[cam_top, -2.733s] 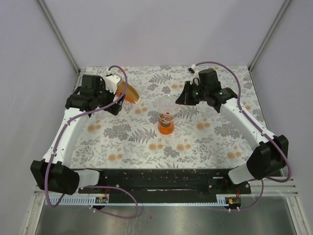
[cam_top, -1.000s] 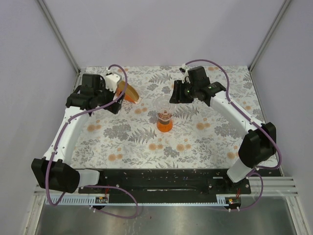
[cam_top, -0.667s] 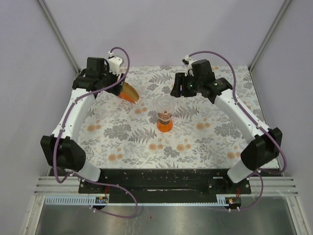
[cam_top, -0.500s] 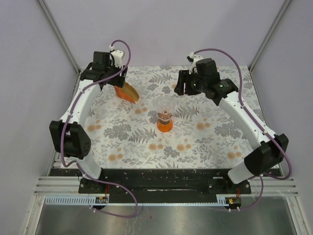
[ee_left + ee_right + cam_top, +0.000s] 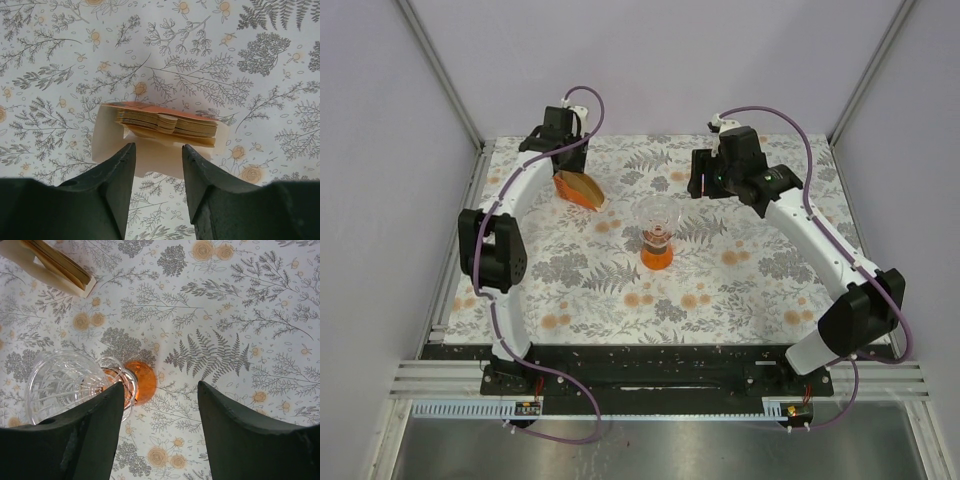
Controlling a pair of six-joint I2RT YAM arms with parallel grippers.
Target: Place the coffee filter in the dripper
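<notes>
Orange holder (image 5: 142,105) of tan papers (image 5: 167,125) sits below left tool (image 5: 158,150).

Bright, even, diffuse light falls from above on the desk (image 5: 740,290), so the arms (image 5: 820,232) throw only faint, soft-edged shadows and nothing burns out. The dripper (image 5: 70,385) glass carries small glints along its ribs. In the wrist views the near fingers of the left pincer (image 5: 158,150) and right pincer (image 5: 160,386) are dark, underlit and slightly blurred, while the desk print behind is sharp.
</notes>
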